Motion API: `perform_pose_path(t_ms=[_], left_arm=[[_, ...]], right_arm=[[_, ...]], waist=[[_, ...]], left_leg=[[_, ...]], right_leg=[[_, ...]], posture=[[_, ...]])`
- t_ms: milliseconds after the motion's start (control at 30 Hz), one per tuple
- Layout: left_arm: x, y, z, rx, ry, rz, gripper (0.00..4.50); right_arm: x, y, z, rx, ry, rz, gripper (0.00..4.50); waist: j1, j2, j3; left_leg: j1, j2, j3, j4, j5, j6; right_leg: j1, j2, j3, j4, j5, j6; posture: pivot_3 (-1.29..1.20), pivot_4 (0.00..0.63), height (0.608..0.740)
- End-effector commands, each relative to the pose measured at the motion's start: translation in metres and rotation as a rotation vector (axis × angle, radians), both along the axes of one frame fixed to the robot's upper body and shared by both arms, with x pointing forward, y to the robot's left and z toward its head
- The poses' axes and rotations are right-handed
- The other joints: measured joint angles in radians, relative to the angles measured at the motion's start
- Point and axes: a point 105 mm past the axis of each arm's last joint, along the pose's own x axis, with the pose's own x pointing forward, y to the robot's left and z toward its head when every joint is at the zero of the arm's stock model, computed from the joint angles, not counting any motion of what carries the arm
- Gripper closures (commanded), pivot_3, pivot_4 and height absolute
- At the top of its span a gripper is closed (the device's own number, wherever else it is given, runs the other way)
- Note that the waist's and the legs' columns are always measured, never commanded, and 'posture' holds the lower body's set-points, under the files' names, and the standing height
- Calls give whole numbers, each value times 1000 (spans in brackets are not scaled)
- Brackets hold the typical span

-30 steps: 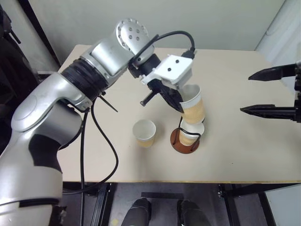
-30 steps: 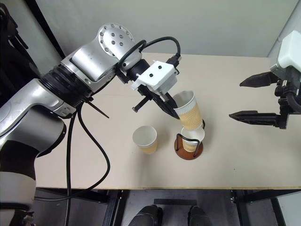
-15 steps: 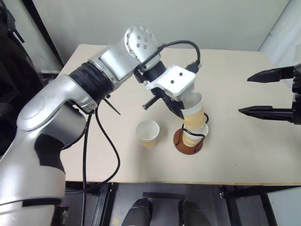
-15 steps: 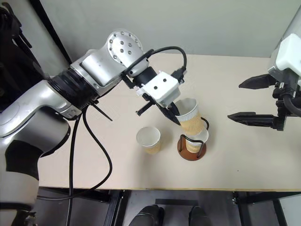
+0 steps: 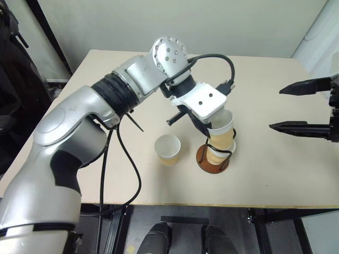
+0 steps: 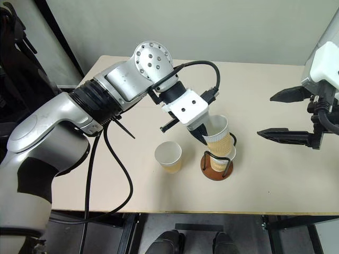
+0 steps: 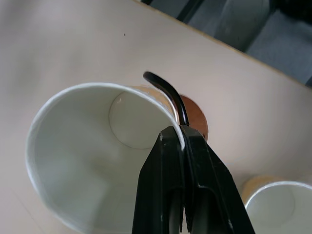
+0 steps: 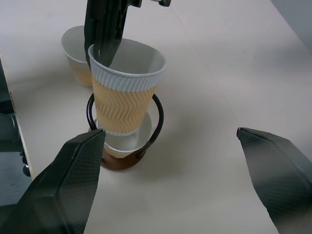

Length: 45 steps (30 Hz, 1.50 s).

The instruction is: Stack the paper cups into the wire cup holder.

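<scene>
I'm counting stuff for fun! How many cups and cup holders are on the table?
Cups: 3, one held, one in the holder, one standing loose
Holder: 1
Total: 4

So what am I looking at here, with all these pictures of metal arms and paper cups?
It is a two-armed humanoid robot at a tan table. Two pictures come from cameras in its head, looking down over its arms. The other two come from a camera on each wrist, looking along that arm's two black fingers. The left end effector is shut on the rim of a paper cup, holding it tilted with its bottom inside a second cup, which sits in a wire cup holder. A third cup stands upright on the table beside the holder. The right end effector hovers open off to the side, holding nothing.
</scene>
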Motion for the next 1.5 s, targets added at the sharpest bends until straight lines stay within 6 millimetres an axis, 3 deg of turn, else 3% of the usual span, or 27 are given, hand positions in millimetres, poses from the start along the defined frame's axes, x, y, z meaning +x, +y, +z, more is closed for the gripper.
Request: perform_pose_path(t_ms=[33, 267, 367, 567, 667, 733, 800, 867, 1000, 1133, 1300, 1500], left_arm=[[-1, 2, -3, 36, -19, -39, 4500], [2, -5, -10, 33, -59, -71, 4500], [4, -8, -10, 24, -74, -81, 3821], [5, -15, -2, -22, -91, -86, 1798], [7, -21, 14, -111, -56, -42, 1798], [13, -21, 42, -259, -24, 29, 1798], [20, -5, 61, -341, 0, 104, 1798], [23, 20, 67, -366, 34, 187, 1798], [17, 74, 53, -283, -2, 300, 1798], [-3, 111, 39, -173, -24, 364, 1798], [-36, 127, 18, -58, 25, 350, 1798], [-53, 133, -2, 48, 41, 340, 1798]], right_arm=[[-7, 0, 14, -11, -73, 0, 16], [-6, 0, 12, -13, -74, -4, 16], [-6, 0, 11, -15, -72, -5, 0], [-5, 0, 11, -16, -74, -5, 0], [-4, 1, 12, -11, -80, 0, 0], [-2, 4, 14, 7, -93, 14, 0], [0, 11, 15, 46, -100, 45, 0], [0, 23, 13, 85, -85, 93, 0], [-6, 47, 5, 110, -16, 217, 0], [-4, 61, 7, 107, 24, 293, 0], [1, 69, 10, 79, 59, 371, 0], [3, 77, 11, 31, 101, 478, 0]], waist=[[0, 0, 0], [1, 0, 0], [1, 0, 0], [1, 0, 0], [2, 0, 0], [1, 0, 0], [-1, 0, 0], [-16, 1, -1], [-34, 6, -4], [-28, 6, -3], [-15, 5, -4], [-18, 5, -4]], left_leg=[[0, 0, 0, 0, 0, 0], [0, 0, 0, 3, -1, 1], [-1, -1, 0, 4, -1, 2], [-1, -1, 0, 5, -2, 2], [-1, -1, 0, 5, -2, 2], [-1, -1, 0, 5, -2, 3], [-1, -1, 0, 5, -2, 3], [-1, 0, 1, 5, -2, 3], [3, 1, 5, 2, -2, 2], [2, 1, 4, 3, -1, 2], [1, -2, -2, 5, -3, 3], [2, -1, -3, 5, -1, 1]], right_leg=[[0, 0, 0, 0, 0, 0], [1, 0, -1, 0, 0, 1], [1, 0, -1, 0, 1, 1], [1, 0, 0, 0, 1, 2], [1, 0, 0, 0, 1, 2], [1, 0, 0, 0, 1, 2], [1, 0, 0, 0, 1, 2], [0, 1, 0, 0, 1, 2], [0, 5, 0, 1, -1, 4], [-1, 4, -2, 1, -2, 3], [-3, 2, -7, 0, -4, -4], [0, 1, -4, 3, -6, -12]], posture=[[0, 150, 740], [0, 150, 740], [0, 150, 740], [0, 150, 740], [0, 150, 740], [0, 150, 740], [0, 150, 740], [0, 150, 740], [0, 150, 740], [0, 150, 740], [0, 150, 740], [0, 150, 740]])
